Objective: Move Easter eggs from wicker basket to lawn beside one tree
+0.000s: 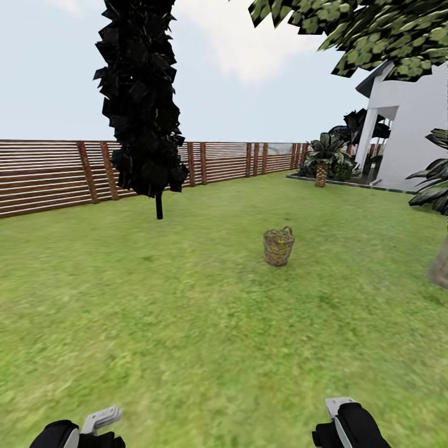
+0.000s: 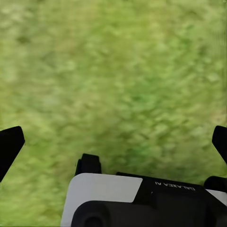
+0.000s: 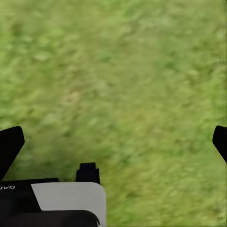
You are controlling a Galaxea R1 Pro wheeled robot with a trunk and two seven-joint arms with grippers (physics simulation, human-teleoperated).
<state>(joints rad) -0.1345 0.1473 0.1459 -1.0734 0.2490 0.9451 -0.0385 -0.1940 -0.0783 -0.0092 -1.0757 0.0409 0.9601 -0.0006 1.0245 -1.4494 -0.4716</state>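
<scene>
Brown wicker basket (image 1: 278,247) stands upright on the green lawn (image 1: 186,311).
</scene>
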